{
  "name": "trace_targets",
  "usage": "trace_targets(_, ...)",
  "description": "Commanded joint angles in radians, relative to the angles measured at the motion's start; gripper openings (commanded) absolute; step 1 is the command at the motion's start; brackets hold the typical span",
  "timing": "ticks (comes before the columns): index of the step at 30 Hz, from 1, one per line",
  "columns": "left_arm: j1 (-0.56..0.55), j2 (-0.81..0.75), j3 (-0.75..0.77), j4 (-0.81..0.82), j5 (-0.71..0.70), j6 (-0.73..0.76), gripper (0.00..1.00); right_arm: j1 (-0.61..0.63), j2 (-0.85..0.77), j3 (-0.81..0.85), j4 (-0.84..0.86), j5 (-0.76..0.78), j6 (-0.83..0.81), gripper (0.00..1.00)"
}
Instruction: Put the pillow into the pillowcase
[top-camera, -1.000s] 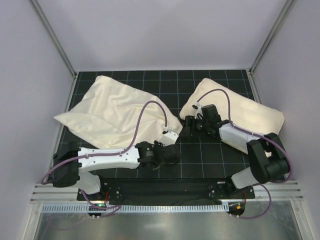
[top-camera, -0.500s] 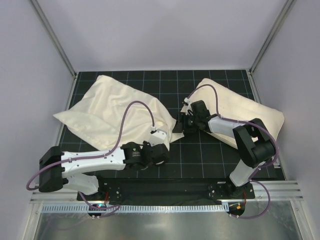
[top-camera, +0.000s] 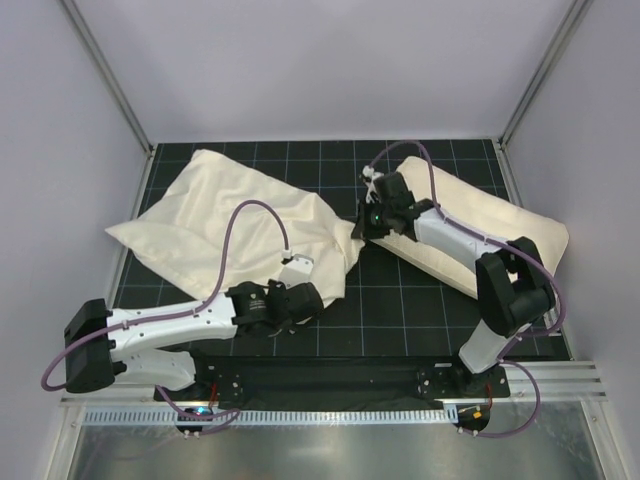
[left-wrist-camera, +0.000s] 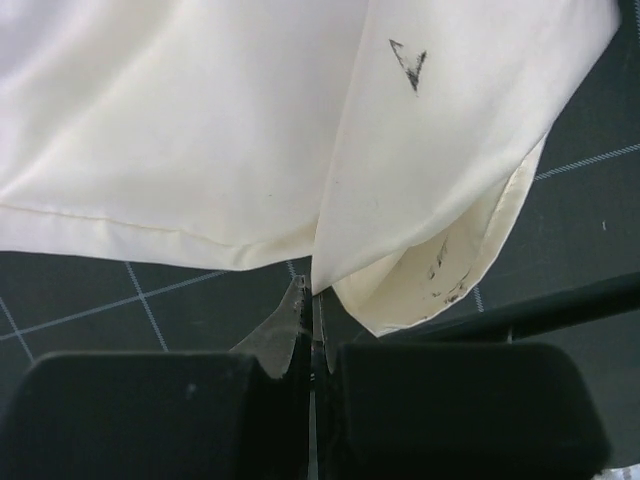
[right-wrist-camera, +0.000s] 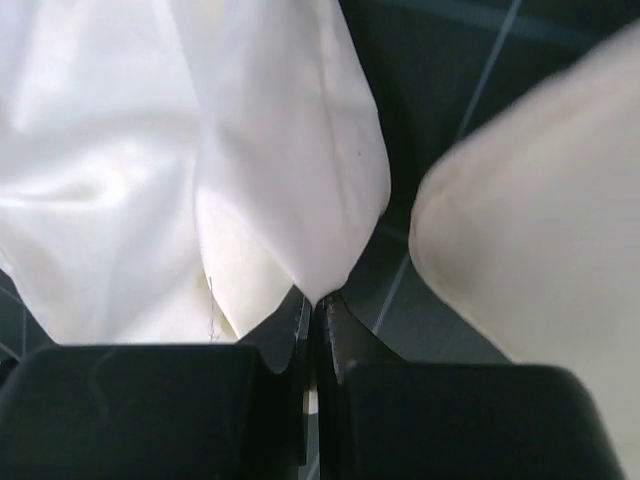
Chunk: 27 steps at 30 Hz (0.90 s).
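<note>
The pillowcase, thin and wrinkled cream cloth, lies at the left of the mat. Both grippers hold its right end. My left gripper is shut on the lower hem, and the case's open mouth gapes just to the right of the pinch. My right gripper is shut on a fold at the upper right corner. The pillow, thick and cream, lies at the right under the right arm; its rounded edge shows in the right wrist view, apart from the pinched cloth.
A black gridded mat covers the table, enclosed by pale walls at the back and sides. Metal posts stand at the back corners. The arm bases and a rail run along the near edge.
My right gripper moved up and left off the pillow's end to the pillowcase corner and shut on it. The left arm drew back toward the left, still holding the hem.
</note>
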Motion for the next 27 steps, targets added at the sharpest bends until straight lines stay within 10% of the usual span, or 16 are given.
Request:
trace_targets(1,0.001,-0.001,0.003,-0.039,-0.058,-0.021,0.00,0.000,0.007,0.253,-0.134,0.119,-0.055,0.04)
trace_targets(10,-0.025,0.059,0.020,0.019,-0.010,0.065,0.00,-0.120,0.307,0.740,-0.286,0.069,-0.072,0.04)
trace_targets(20,-0.061,0.331,0.098,0.211,0.025,0.094,0.00,-0.200,0.481,0.866,-0.252,-0.003,-0.030,0.04)
trace_targets(23,-0.061,0.404,0.150,0.228,-0.035,0.083,0.00,-0.220,0.499,0.871,-0.231,-0.038,-0.033,0.13)
trace_targets(27,-0.038,0.463,0.200,0.227,-0.064,0.077,0.00,-0.226,0.461,0.837,-0.241,-0.030,-0.064,0.65)
